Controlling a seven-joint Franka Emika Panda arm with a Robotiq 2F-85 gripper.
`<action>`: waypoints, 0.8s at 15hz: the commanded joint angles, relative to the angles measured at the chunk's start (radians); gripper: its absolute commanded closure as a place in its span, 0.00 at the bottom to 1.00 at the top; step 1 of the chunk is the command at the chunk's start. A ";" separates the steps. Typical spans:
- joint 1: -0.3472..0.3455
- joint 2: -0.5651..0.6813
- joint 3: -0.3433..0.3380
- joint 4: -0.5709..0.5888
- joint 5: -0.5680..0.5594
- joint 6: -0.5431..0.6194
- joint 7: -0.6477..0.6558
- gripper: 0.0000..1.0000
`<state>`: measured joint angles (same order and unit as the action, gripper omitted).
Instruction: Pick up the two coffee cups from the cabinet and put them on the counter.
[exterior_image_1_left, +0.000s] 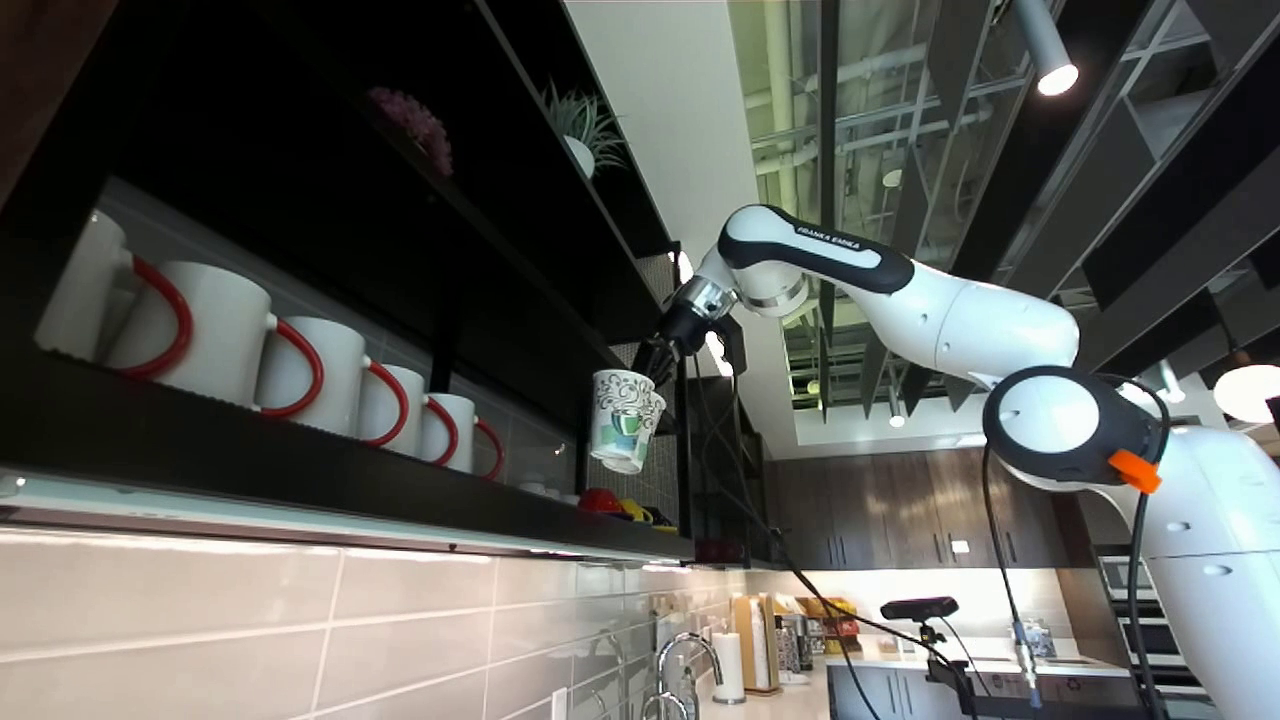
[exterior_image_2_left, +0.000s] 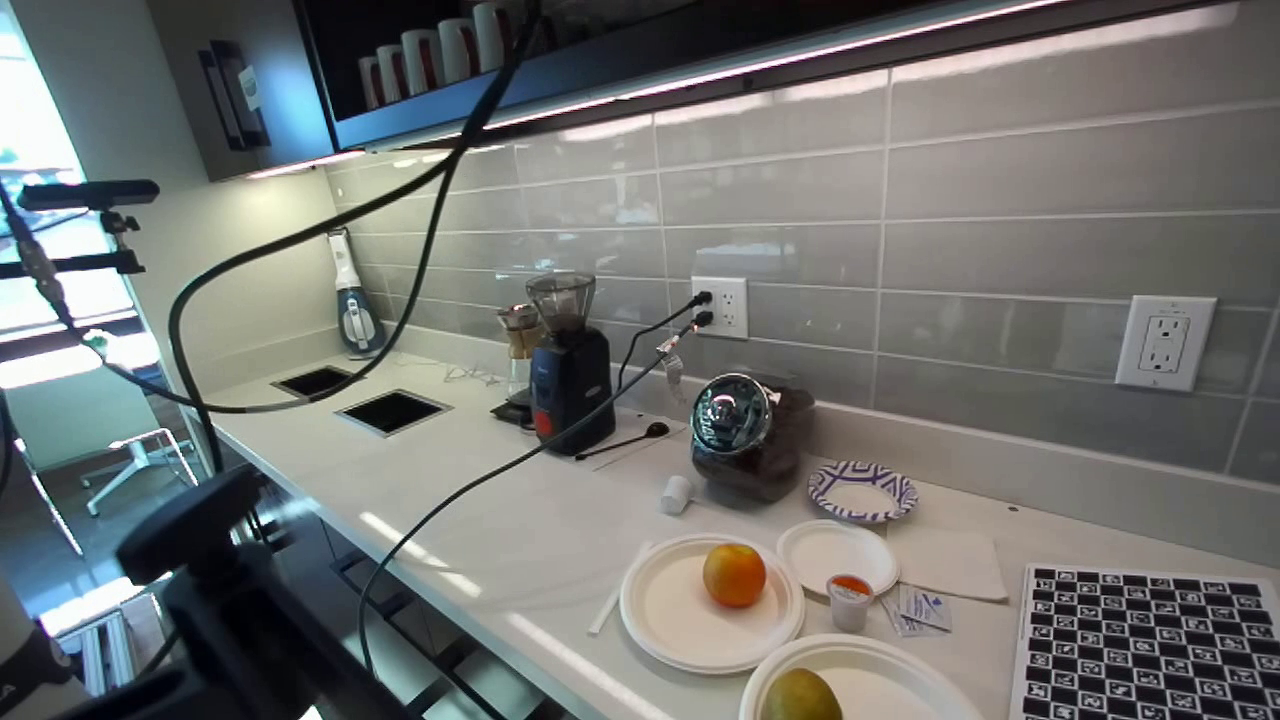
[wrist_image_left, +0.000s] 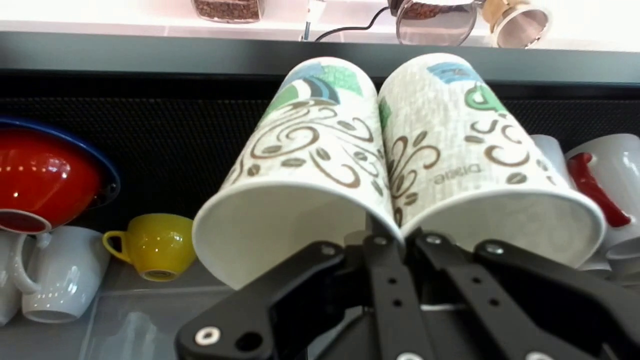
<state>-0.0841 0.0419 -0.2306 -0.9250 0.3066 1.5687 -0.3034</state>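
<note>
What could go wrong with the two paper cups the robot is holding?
The gripper seems to pinch both paper cups just near their rims, where they meet, so one might slip and fall. Squeezing harder could crumple them, since they look like thin paper. And if they swing toward the cabinet, they might bump the mugs with red handles.
</note>
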 joint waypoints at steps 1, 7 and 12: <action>0.022 -0.139 0.018 -0.221 -0.024 0.034 0.025 0.99; 0.021 -0.263 0.068 -0.508 -0.122 0.151 0.048 0.99; 0.010 -0.242 0.078 -0.549 -0.164 0.261 0.053 0.94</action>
<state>-0.0745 -0.2054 -0.1513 -1.4836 0.1417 1.8354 -0.2494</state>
